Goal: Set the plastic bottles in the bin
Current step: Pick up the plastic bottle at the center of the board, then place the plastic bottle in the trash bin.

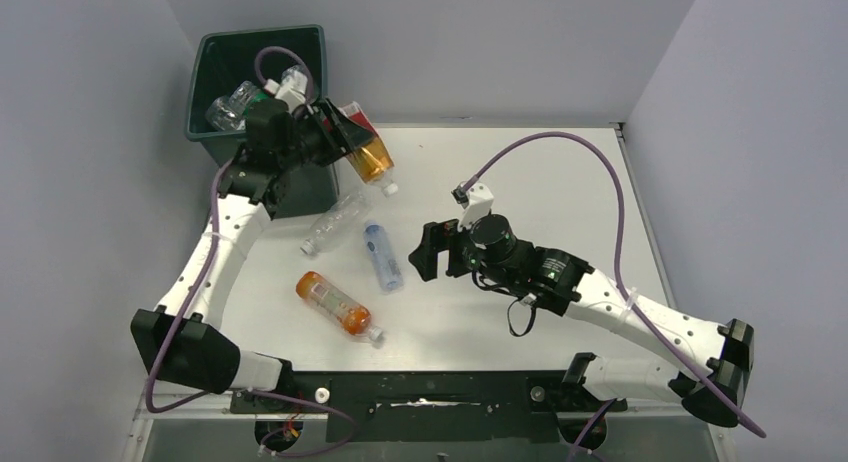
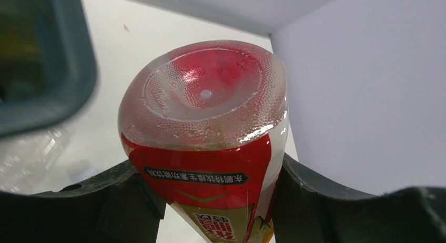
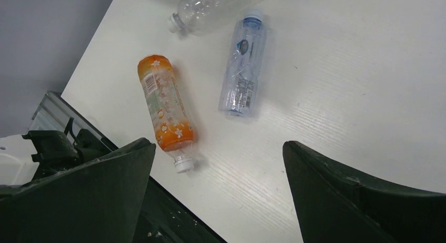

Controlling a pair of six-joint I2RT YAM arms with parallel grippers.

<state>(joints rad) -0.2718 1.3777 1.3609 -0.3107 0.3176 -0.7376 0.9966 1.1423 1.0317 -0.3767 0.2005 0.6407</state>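
The left arm reaches to 1 o'clock. The left gripper clamps a red-labelled bottle of amber liquid by the bin, base at 11, cap at 5, Chinese print on its label. The right gripper hangs spread wide, empty, at 3 o'clock of the blue-tinted bottle.

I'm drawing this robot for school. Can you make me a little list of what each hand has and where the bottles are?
Left hand: holding a red-label bottle beside the bin
Right hand: open, empty, above the table
On the table: clear bottle, blue bottle, orange bottle, all lying down
In the bin: several bottles
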